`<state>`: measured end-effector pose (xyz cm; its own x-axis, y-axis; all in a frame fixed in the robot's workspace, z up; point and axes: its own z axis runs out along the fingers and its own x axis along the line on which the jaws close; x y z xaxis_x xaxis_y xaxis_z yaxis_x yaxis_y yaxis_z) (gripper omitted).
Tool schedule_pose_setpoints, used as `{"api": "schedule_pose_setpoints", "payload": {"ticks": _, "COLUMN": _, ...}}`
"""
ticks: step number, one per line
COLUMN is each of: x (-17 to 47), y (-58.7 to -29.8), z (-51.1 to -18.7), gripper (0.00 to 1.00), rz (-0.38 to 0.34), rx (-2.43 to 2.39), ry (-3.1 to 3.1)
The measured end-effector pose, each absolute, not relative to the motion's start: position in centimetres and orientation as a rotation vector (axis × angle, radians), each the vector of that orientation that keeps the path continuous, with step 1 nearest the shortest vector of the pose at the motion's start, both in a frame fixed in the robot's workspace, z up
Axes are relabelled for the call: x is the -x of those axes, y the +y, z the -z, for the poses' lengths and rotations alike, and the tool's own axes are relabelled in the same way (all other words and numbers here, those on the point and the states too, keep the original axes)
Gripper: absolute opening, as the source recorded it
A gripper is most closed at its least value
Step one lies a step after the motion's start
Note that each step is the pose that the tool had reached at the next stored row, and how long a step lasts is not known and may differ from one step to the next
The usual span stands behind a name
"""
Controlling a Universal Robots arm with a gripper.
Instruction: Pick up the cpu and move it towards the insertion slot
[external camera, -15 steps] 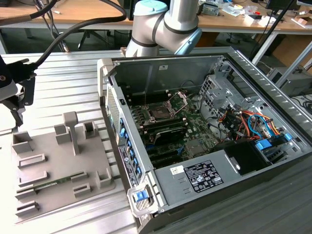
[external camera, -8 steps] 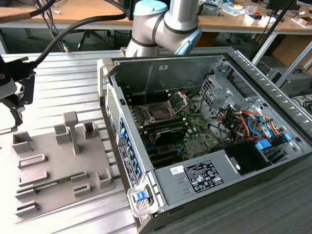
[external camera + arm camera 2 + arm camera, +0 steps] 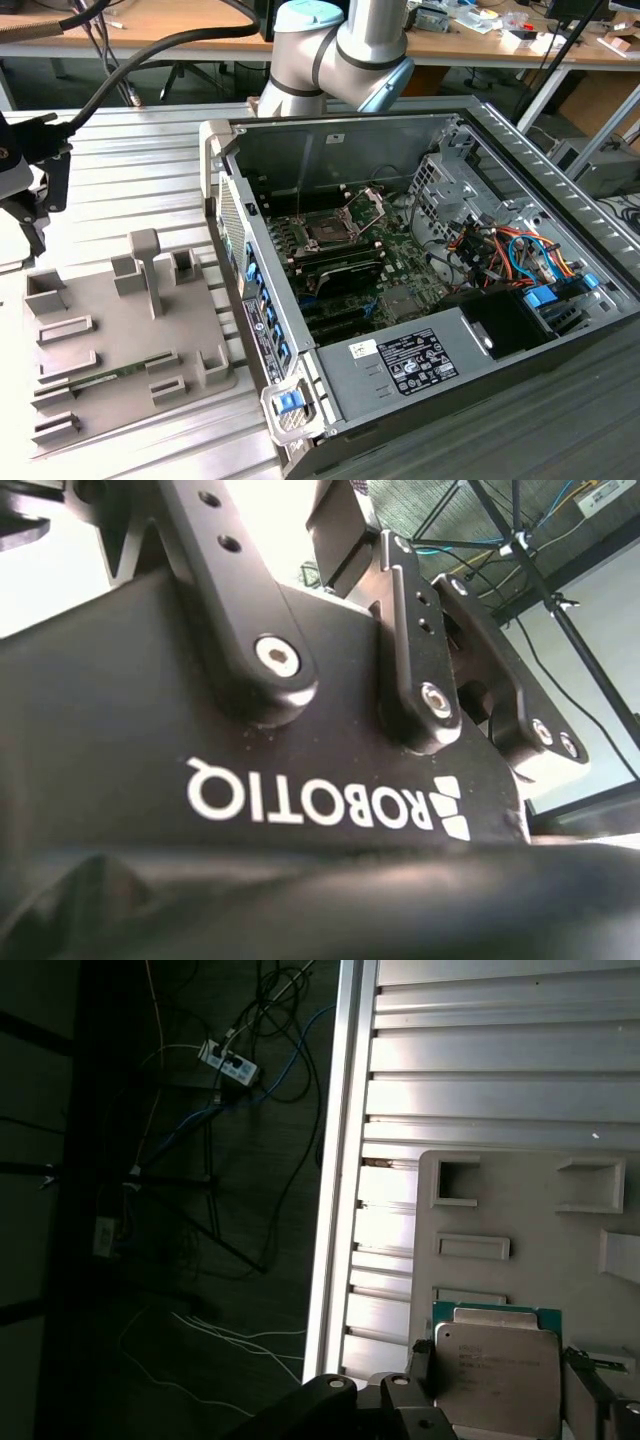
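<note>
At the exterior view's left edge my gripper hangs above the grey fixture, well apart from the insertion slot inside the computer case (its retaining plate stands open). In the first wrist view the fingers clamp the cpu, which the frame partly cuts off. The second wrist view shows black finger links and white lettering.

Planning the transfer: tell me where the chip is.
In the first wrist view the chip sits between the gripper's jaws, over the grey holder plate on the exterior view's left.
</note>
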<state>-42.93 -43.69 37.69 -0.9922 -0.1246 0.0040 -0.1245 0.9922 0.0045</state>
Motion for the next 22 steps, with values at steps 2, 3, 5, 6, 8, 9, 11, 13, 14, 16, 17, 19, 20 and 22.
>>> {"api": "schedule_pose_setpoints", "payload": {"ticks": 2, "x": 42.9, "y": -43.7, "z": -37.8, "gripper": 0.55, "rz": 0.007, "rx": -0.196, "ry": -3.131}}
{"api": "schedule_pose_setpoints", "payload": {"ticks": 3, "x": 42.9, "y": -43.7, "z": -37.8, "gripper": 0.55, "rz": 0.007, "rx": -0.196, "ry": -3.131}}
{"api": "schedule_pose_setpoints", "payload": {"ticks": 5, "x": 42.9, "y": -43.7, "z": -37.9, "gripper": 0.55, "rz": 0.007, "rx": -0.196, "ry": -3.131}}
{"api": "schedule_pose_setpoints", "payload": {"ticks": 6, "x": 42.9, "y": -43.7, "z": -38.1, "gripper": 0.55, "rz": 0.007, "rx": -0.196, "ry": -3.131}}
{"api": "schedule_pose_setpoints", "payload": {"ticks": 8, "x": 42.9, "y": -43.7, "z": -38.2, "gripper": 0.55, "rz": 0.007, "rx": -0.196, "ry": -3.131}}
{"api": "schedule_pose_setpoints", "payload": {"ticks": 9, "x": 42.9, "y": -43.7, "z": -38.2, "gripper": 0.55, "rz": 0.007, "rx": -0.196, "ry": -3.131}}
{"api": "schedule_pose_setpoints", "payload": {"ticks": 11, "x": 42.9, "y": -43.7, "z": -38.3, "gripper": 0.55, "rz": 0.007, "rx": -0.196, "ry": -3.131}}
{"api": "schedule_pose_setpoints", "payload": {"ticks": 13, "x": 42.9, "y": -43.7, "z": -38.5, "gripper": 0.55, "rz": 0.007, "rx": -0.196, "ry": -3.131}}
{"api": "schedule_pose_setpoints", "payload": {"ticks": 14, "x": 42.9, "y": -43.7, "z": -38.5, "gripper": 0.55, "rz": 0.007, "rx": -0.196, "ry": -3.131}}
{"api": "schedule_pose_setpoints", "payload": {"ticks": 16, "x": 42.9, "y": -43.7, "z": -38.6, "gripper": 0.55, "rz": 0.009, "rx": -0.196, "ry": -3.131}}
{"api": "schedule_pose_setpoints", "payload": {"ticks": 17, "x": 42.9, "y": -43.7, "z": -38.6, "gripper": 0.55, "rz": 0.01, "rx": -0.196, "ry": -3.131}}
{"api": "schedule_pose_setpoints", "payload": {"ticks": 19, "x": 42.9, "y": -43.7, "z": -38.7, "gripper": 0.55, "rz": 0.014, "rx": -0.196, "ry": -3.131}}
{"api": "schedule_pose_setpoints", "payload": {"ticks": 20, "x": 42.9, "y": -43.7, "z": -38.7, "gripper": 0.55, "rz": 0.018, "rx": -0.196, "ry": -3.131}}
{"api": "schedule_pose_setpoints", "payload": {"ticks": 22, "x": 42.9, "y": -43.7, "z": -38.8, "gripper": 0.55, "rz": 0.025, "rx": -0.196, "ry": -3.132}}
